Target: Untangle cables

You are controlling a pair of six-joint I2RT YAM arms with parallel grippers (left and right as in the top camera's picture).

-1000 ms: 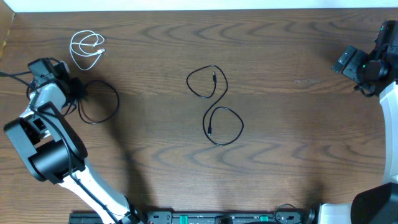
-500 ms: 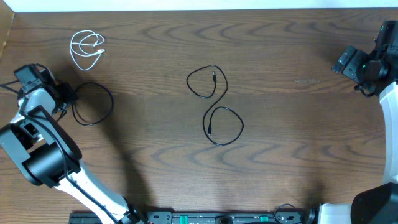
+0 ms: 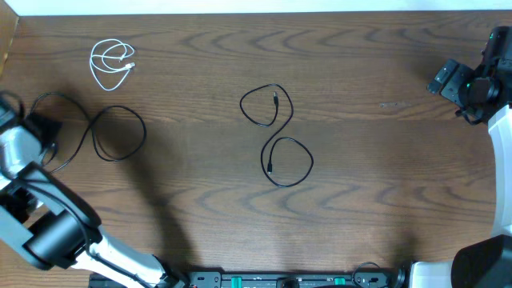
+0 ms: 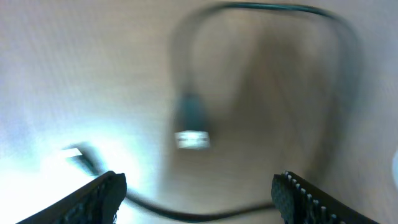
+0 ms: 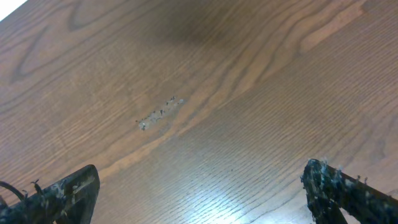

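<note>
A white cable (image 3: 111, 64) lies coiled at the back left. Just below it a black cable (image 3: 120, 134) forms two joined loops, the left one reaching my left gripper (image 3: 46, 132). That gripper (image 4: 199, 200) is open in the blurred left wrist view. The black cable's plug (image 4: 191, 122) lies ahead of it, and a strand (image 4: 205, 215) crosses low between the fingers, ungripped. Another black cable (image 3: 276, 134) makes two joined loops mid-table. My right gripper (image 3: 448, 80) hangs open at the far right, over bare wood (image 5: 202, 199).
The wooden table (image 3: 376, 176) has a small scuff mark (image 5: 160, 112) under the right wrist. The left arm's body (image 3: 48, 232) fills the front left corner. A black rail (image 3: 264, 280) runs along the front edge.
My left gripper has opened and let go of the left black cable while moving left toward the table's edge. The cable's end has been drawn out leftward. The right arm has not moved.
</note>
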